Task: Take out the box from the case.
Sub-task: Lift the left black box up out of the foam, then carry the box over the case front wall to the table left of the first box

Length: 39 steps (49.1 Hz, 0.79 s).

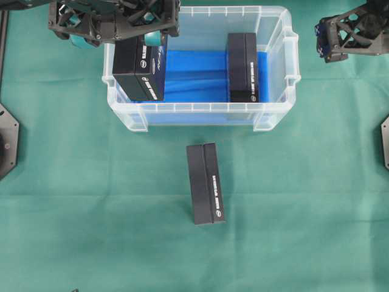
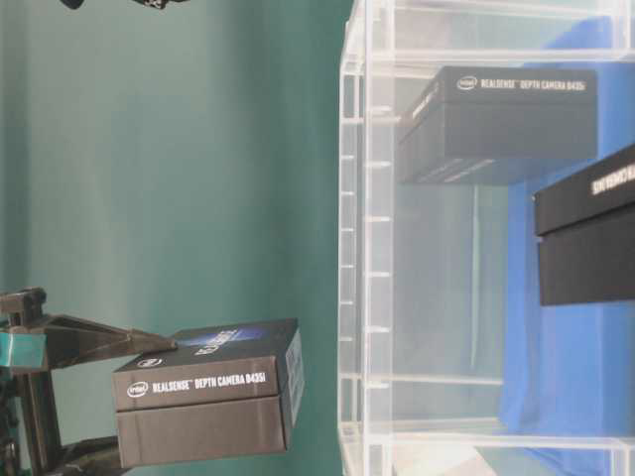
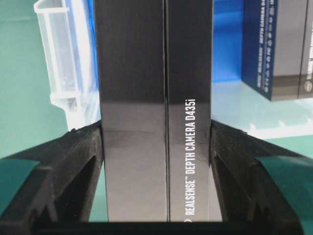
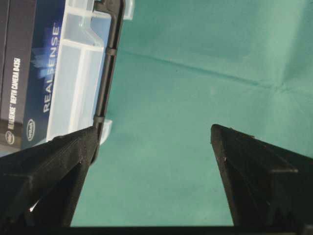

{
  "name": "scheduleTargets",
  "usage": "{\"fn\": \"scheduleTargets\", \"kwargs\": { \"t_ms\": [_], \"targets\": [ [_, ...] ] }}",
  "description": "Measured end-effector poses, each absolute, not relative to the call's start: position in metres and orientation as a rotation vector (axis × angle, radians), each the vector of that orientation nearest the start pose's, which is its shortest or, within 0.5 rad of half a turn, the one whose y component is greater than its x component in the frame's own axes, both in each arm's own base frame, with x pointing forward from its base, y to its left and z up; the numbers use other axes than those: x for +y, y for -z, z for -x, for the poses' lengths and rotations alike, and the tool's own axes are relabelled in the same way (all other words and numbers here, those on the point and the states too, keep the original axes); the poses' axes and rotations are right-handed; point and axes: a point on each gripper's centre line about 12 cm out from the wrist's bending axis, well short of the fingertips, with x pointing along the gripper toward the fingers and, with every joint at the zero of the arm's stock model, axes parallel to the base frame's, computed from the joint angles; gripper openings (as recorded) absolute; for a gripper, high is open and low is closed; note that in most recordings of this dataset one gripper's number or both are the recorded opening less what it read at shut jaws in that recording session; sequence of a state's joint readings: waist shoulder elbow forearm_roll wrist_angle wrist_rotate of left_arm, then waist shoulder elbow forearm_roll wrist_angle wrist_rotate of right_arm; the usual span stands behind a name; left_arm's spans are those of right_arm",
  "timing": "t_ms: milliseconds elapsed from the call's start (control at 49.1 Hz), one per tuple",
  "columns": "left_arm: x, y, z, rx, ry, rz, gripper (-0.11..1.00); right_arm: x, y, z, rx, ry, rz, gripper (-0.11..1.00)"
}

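A black RealSense box (image 1: 141, 70) (image 3: 154, 98) hangs over the left end of the case (image 1: 276, 112), a clear bin lined with blue cloth. My left gripper (image 1: 135, 41) (image 3: 156, 147) is shut on it, both fingers pressed flat against its broad sides. In the table-level view this box (image 2: 208, 407) is lifted clear of the case rim (image 2: 349, 297). A second black box (image 1: 243, 67) (image 3: 283, 49) stands inside the case at its right end. My right gripper (image 1: 343, 33) (image 4: 154, 142) is open and holds nothing, hovering over bare cloth beyond the case's right side.
A third black box (image 1: 205, 184) lies on the green table cloth (image 1: 73, 201) in front of the case. Black fixtures sit at the left edge (image 1: 7, 140) and the right edge (image 1: 385, 140) of the table. The case corner (image 4: 83, 63) is close to my right gripper's left finger.
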<state>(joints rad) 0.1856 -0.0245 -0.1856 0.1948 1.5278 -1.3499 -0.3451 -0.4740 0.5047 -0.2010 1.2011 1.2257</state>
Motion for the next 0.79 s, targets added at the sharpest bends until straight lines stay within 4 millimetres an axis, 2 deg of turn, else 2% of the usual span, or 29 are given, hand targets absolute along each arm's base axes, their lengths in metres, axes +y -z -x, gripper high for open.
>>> {"fn": "scheduleTargets", "kwargs": {
  "t_ms": [387, 590, 794],
  "targets": [
    [0.087, -0.379, -0.365, 0.887, -1.149, 1.103, 0.6, -0.107, -0.303, -0.233, 0.83, 1.127, -1.067, 0.93],
    [0.068, -0.379, -0.368, 0.889, -1.146, 1.094, 0.6, -0.107, -0.302, -0.233, 0.831, 1.126, -1.067, 0.93],
    [0.037, -0.374, -0.367, 0.911, -1.17, 1.087, 0.6, -0.107, -0.302, -0.233, 0.831, 1.126, -1.066, 0.93]
  ]
}}
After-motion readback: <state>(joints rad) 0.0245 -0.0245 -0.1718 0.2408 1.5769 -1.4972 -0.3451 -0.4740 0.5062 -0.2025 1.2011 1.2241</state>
